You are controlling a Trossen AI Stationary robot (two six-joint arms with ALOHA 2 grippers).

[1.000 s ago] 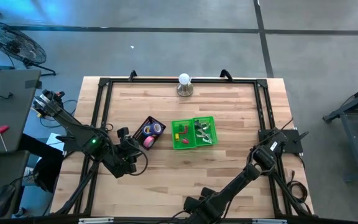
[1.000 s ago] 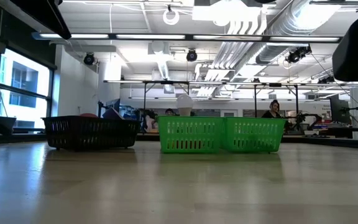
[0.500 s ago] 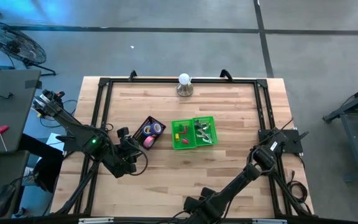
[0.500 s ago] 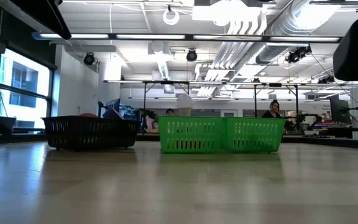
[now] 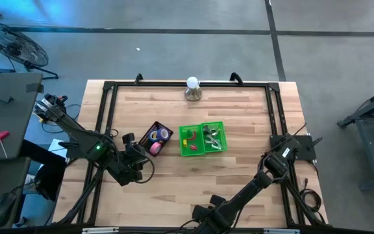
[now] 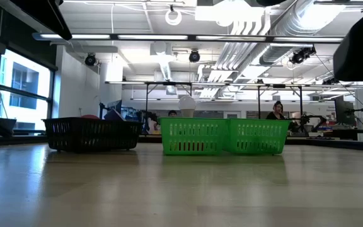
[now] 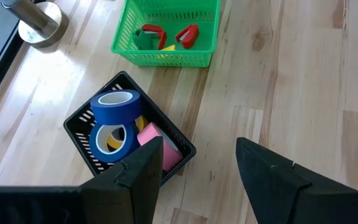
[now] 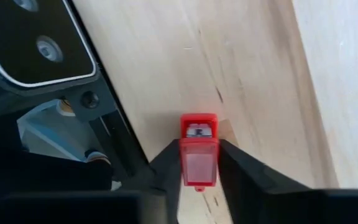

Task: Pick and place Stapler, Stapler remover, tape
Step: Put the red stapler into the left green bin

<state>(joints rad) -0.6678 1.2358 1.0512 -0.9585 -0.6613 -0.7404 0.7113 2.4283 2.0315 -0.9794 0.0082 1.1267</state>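
While the right gripper point(image 8: 197, 163) sits low at the table's near edge, its fingers are clamped on a small red stapler point(image 8: 198, 149) — the red body fills the gap between the two dark fingers, both touching its sides, over bare wood close to the black frame rail point(image 8: 114, 134). In the high view that gripper point(image 5: 203, 214) is well apart from the green basket point(image 5: 202, 139), on the near side of it.

Left gripper point(image 7: 197, 168) hangs w/ jaws apart and nothing between them, near the black basket point(image 7: 82, 134), which sits just beside the green basket, on its left in the high view. Black basket holds the tape: a blue roll point(image 7: 115, 107) standing on top, a second blue roll point(image 7: 107, 140) w/ a yellow roll point(image 7: 112, 142) showing through its centre, and a pink roll point(image 7: 157, 142) at the corner nearest the left gripper.

Green basket has two compartments — the one nearer the black basket holds red staple removers point(image 7: 153, 35) plus a yellow-green item; the other holds several silvery metal items. A white bulb on a metal stand point(image 5: 193, 88) stands beyond the green basket at the table's far edge.
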